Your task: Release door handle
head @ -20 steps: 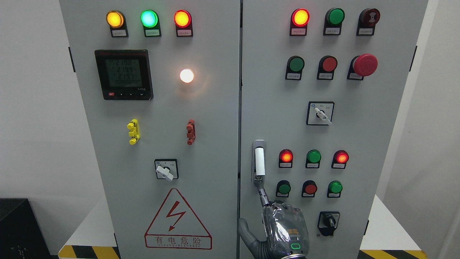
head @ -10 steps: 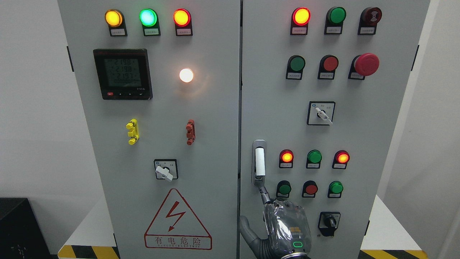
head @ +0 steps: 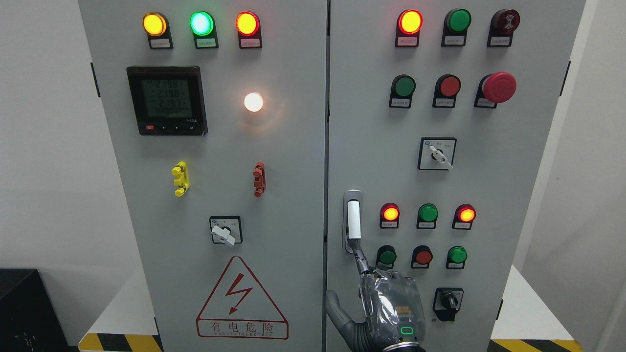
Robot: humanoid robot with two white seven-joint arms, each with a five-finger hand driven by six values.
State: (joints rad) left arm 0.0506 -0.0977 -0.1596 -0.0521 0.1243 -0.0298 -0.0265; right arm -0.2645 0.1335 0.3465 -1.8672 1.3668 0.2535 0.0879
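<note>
The door handle (head: 353, 220) is a white upright lever in a grey recess on the left side of the right cabinet door (head: 508, 195). My right hand (head: 390, 310) comes up from the bottom edge, just below the handle. Its index finger (head: 361, 259) is stretched up and its tip meets the handle's lower end. The thumb (head: 336, 313) is spread to the left. The hand holds nothing. The other fingers are hidden behind the back of the hand. The door stands closed. The left arm is out of view.
Red and green buttons (head: 423, 234) sit right of the handle, with a black rotary switch (head: 447, 303) beside my hand. The left door (head: 293, 195) carries a meter (head: 167, 100), lamps, a switch (head: 225, 231) and a warning triangle (head: 242, 300).
My right hand has drifted slightly up and to the right, with the index fingertip staying at the handle's lower end. The handle and door have not moved.
</note>
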